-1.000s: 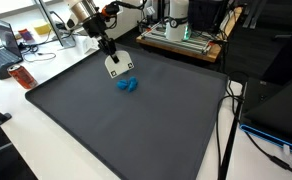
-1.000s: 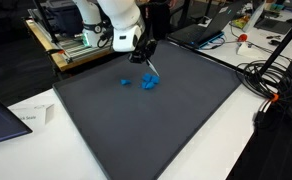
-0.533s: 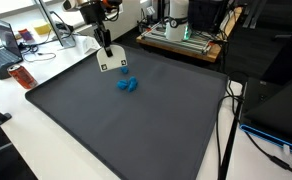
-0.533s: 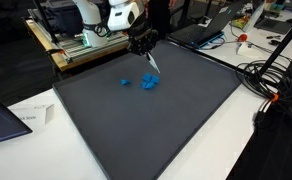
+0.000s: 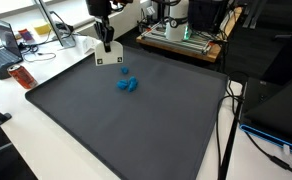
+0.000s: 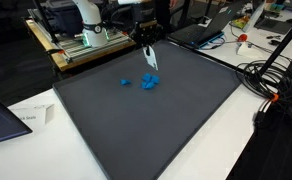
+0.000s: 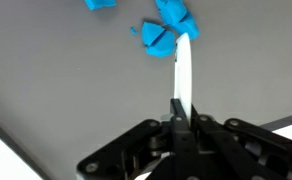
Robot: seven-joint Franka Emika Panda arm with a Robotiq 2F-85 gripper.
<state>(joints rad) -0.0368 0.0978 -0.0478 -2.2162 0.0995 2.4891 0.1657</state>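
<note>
My gripper (image 5: 106,43) (image 6: 144,41) is shut on a thin white card (image 5: 109,57) (image 6: 151,59) that hangs from the jaws above the far part of the dark grey mat (image 5: 136,130) (image 6: 146,135). In the wrist view the card (image 7: 184,75) shows edge-on, running out from the gripper (image 7: 178,118). Crumpled blue pieces (image 5: 127,83) (image 6: 149,82) (image 7: 171,30) lie on the mat below and just past the card's tip, not touching it. A smaller blue scrap (image 6: 125,82) (image 7: 101,4) lies a little apart from them.
A red object (image 5: 18,72) and a laptop (image 5: 1,45) sit on the white table beside the mat. Equipment on a wooden board (image 5: 181,32) stands behind it. Cables (image 6: 271,80) trail along one side, and a paper sheet (image 6: 26,118) lies near the mat's corner.
The gripper has risen with the white card, lifting it off the blue pieces and drawing back towards the far edge of the mat. The blue pieces stayed put.
</note>
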